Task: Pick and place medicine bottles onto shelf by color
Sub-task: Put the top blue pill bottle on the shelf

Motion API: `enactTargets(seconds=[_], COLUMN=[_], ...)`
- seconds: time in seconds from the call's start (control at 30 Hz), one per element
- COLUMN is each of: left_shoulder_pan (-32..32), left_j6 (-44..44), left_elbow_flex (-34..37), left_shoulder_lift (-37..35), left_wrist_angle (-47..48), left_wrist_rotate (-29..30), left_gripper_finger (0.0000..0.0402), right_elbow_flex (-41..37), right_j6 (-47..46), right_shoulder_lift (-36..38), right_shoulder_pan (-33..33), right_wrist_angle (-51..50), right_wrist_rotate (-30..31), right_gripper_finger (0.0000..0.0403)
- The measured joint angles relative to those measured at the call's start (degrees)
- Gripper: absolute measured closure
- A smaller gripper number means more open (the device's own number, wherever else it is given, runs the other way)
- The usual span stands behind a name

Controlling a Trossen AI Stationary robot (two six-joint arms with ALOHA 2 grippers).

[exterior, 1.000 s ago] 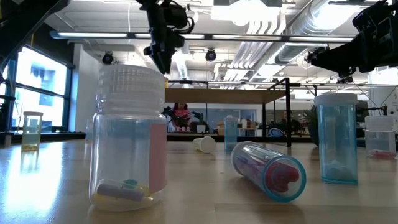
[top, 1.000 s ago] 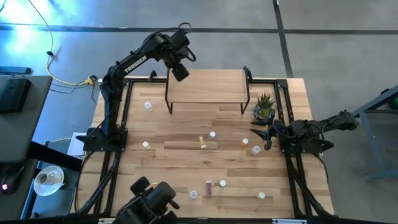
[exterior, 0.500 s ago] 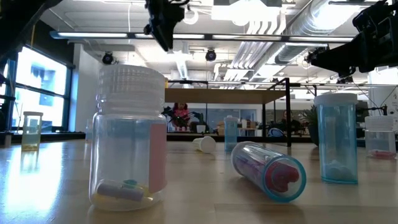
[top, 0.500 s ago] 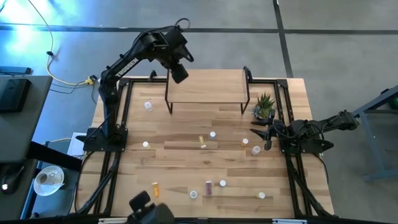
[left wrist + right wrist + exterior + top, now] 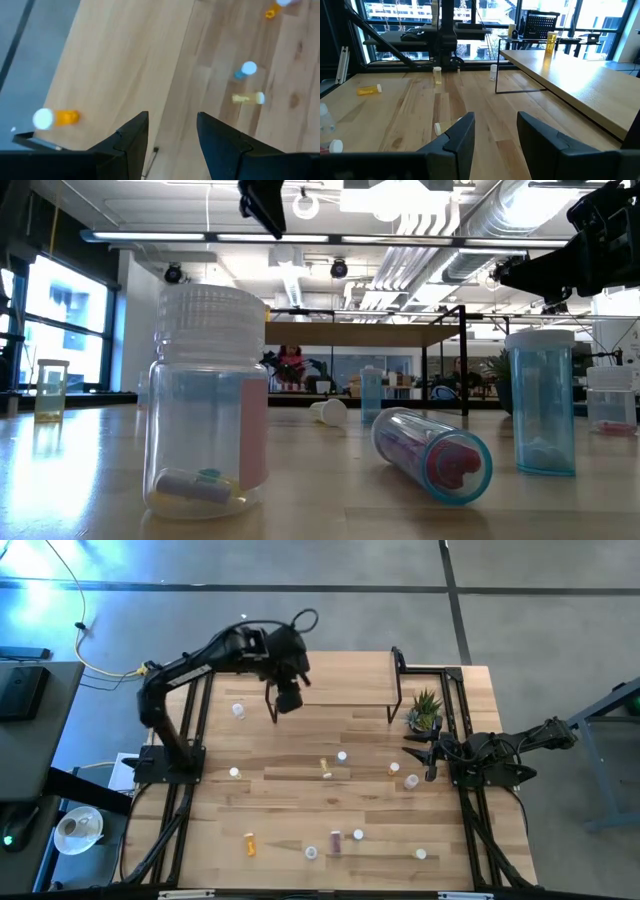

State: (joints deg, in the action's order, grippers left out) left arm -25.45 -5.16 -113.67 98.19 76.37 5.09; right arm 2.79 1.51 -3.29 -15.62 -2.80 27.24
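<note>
The shelf (image 5: 335, 680), a light wooden top on thin black legs, stands at the table's far edge. It also shows in the right wrist view (image 5: 570, 75). One orange bottle (image 5: 62, 117) stands on its top near the left end. Several other bottles are scattered on the table, among them an orange one (image 5: 250, 843), a purple one (image 5: 335, 839) and a yellow one (image 5: 325, 765). My left gripper (image 5: 288, 705) hangs open and empty above the shelf's left front corner, as its wrist view (image 5: 172, 117) shows. My right gripper (image 5: 415, 755) waits open and empty at the table's right.
A small green potted plant (image 5: 425, 712) stands right of the shelf. Close to the low camera a clear wide bottle (image 5: 205, 400) stands, a blue one (image 5: 430, 455) lies on its side and a tall blue one (image 5: 543, 400) stands upright.
My left gripper has gone from behind the shelf's left end toward the table's near edge, and now hangs over the shelf's left front corner, still open. A dark shape at the table's near edge has left the view, and an orange bottle shows there.
</note>
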Motion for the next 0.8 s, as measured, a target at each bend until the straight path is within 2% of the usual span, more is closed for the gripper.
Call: enactTargets(seconds=[0.43,0.6,0.8], left_shoulder_pan=[7.38,9.79,12.33], left_j6=[1.72,4.69,7.50], left_elbow_flex=[31.15,40.75,52.09], left_shoulder_lift=[-16.92,-21.45,-25.14], left_wrist_angle=[-24.39,-31.27,-43.90], left_wrist_rotate=[-0.12,-0.07,-0.07], left_gripper_finger=[0.0243,0.0243,0.0243], right_elbow_flex=[0.00,0.00,0.00], right_j6=[0.00,-0.01,-0.01], right_shoulder_lift=[-0.02,0.00,0.00], right_shoulder_pan=[-0.02,-0.01,0.00], right_wrist_angle=[-0.02,-0.01,-0.01], right_wrist_rotate=[0.00,0.00,0.00], right_gripper_finger=[0.0263,0.0263,0.0263])
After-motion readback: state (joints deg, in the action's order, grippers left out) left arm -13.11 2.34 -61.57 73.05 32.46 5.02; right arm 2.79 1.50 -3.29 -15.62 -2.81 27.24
